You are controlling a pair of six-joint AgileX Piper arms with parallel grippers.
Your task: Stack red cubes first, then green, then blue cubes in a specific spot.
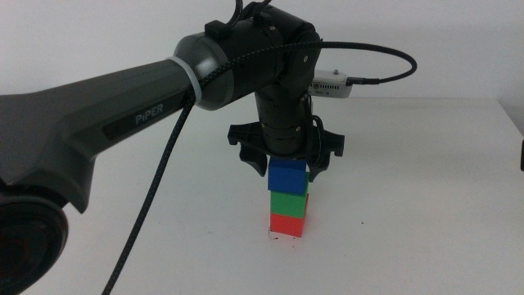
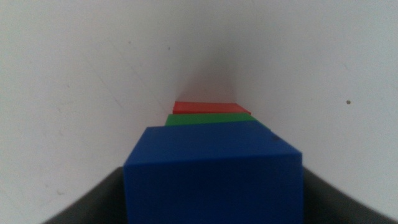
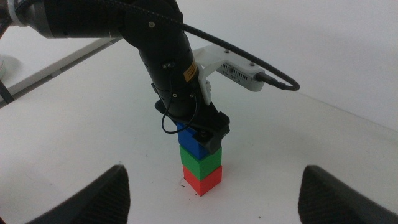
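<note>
A stack stands mid-table: the red cube [image 1: 286,224] on the white top, the green cube [image 1: 289,203] on it, the blue cube [image 1: 287,175] uppermost. Faint dark marks of the specific spot [image 1: 281,238] show at the red cube's base. My left gripper [image 1: 285,168] hangs straight down over the stack, open, one jaw on each side of the blue cube [image 2: 213,168]. In the left wrist view the green cube [image 2: 208,118] and red cube [image 2: 205,107] peek out beyond the blue one. My right gripper [image 3: 214,168] waits well back from the stack [image 3: 200,158], open and holding nothing.
The left arm [image 1: 98,106] and its black cable [image 1: 155,188] cross the table's left half. A white wrist camera [image 1: 332,84] sticks out behind the gripper. A tiny dark speck [image 2: 348,102] lies on the white top.
</note>
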